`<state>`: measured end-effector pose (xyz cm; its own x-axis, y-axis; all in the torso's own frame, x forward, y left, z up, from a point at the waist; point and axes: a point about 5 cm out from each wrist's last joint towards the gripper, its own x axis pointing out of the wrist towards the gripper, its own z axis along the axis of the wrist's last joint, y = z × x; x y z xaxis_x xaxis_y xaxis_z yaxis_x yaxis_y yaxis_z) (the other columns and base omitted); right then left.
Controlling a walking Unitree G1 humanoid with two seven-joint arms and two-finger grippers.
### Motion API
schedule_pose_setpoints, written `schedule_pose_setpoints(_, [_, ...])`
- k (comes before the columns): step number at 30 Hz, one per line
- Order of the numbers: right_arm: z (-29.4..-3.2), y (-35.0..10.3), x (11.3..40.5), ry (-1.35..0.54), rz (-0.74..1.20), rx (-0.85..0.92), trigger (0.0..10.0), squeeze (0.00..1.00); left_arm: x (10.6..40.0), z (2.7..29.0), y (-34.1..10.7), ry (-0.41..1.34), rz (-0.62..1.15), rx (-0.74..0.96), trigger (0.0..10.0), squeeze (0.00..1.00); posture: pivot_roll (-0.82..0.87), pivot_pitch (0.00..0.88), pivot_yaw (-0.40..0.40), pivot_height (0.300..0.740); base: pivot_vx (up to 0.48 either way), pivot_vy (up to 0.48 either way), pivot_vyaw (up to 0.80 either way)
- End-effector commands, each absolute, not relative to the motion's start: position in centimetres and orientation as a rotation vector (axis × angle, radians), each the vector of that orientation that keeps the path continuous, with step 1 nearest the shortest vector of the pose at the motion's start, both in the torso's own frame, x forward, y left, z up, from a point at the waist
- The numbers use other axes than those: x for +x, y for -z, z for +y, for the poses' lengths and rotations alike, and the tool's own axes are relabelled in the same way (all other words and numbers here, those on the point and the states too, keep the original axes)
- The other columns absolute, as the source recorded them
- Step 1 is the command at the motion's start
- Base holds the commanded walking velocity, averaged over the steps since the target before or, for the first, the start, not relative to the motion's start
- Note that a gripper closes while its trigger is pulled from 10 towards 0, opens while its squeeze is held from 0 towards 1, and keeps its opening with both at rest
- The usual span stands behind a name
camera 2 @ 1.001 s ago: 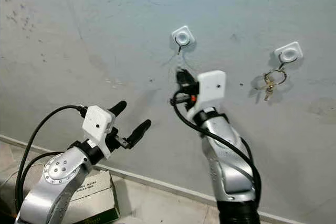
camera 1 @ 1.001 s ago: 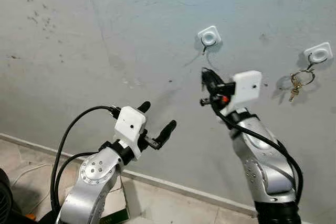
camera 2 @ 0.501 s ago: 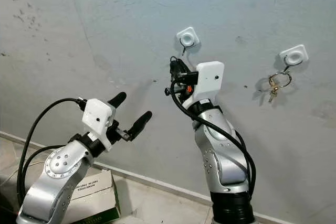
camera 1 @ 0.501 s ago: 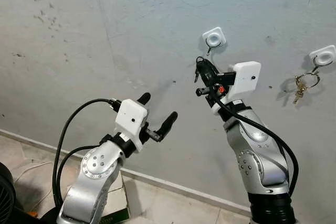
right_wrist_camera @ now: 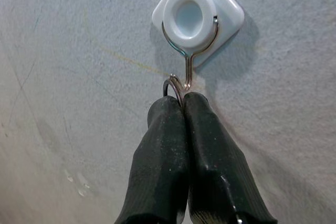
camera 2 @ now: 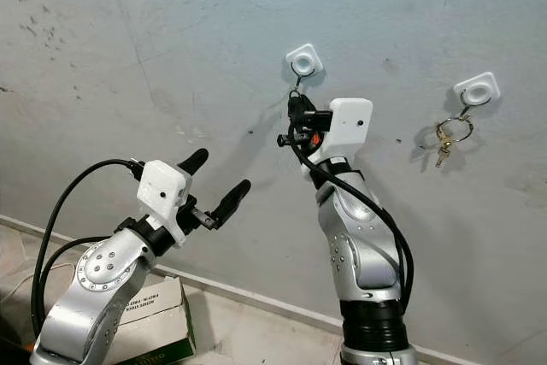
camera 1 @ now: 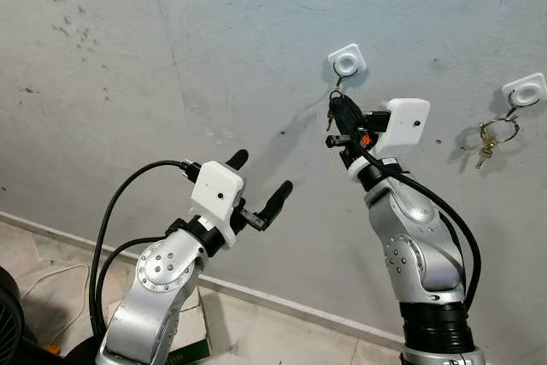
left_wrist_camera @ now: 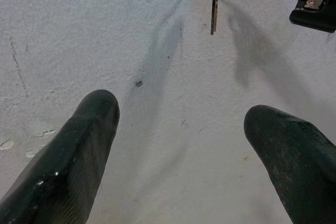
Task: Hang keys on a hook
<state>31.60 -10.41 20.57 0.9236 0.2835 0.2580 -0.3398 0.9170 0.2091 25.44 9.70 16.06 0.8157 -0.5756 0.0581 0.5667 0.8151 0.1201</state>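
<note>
Just under the white wall hook [right_wrist_camera: 198,17], the right gripper [right_wrist_camera: 182,103] is pinching the key ring [right_wrist_camera: 173,87], mostly hidden between its closed fingers, with one key [left_wrist_camera: 214,4] dangling. Lower down, the left gripper [camera 1: 261,185] is hovering spread wide, holding nothing.

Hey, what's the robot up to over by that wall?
It is hanging keys. The right gripper is shut on a key ring, holding it right at the wire tip of a white hook on the wall; a key dangles below. The ring is not clearly on the hook yet. The left gripper waits open, lower down. Another hook already carries a bunch of keys.
</note>
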Motion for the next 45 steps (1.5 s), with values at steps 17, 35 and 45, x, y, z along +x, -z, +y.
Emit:
schedule_pose_setpoints(17, [-10.2,-21.1,31.7,-0.402,-0.238,0.294,10.0,0.0,25.4,9.9,-15.8,0.606,-0.085,0.108,10.0,0.0,0.09,0.0,0.034,0.74,0.0,0.0,0.0])
schedule_pose_setpoints(35, [-10.9,-21.4,31.9,-0.403,-0.256,0.316,10.0,0.0,25.4,9.9,-15.7,0.605,-0.08,0.113,10.0,0.0,0.09,0.0,0.035,0.74,0.0,0.0,0.0])
schedule_pose_setpoints(45, [-11.5,-21.3,32.6,-0.35,-0.244,0.333,10.0,0.0,25.4,9.8,-15.7,0.607,-0.077,0.112,10.0,0.0,0.09,0.0,0.035,0.74,0.0,0.0,0.0])
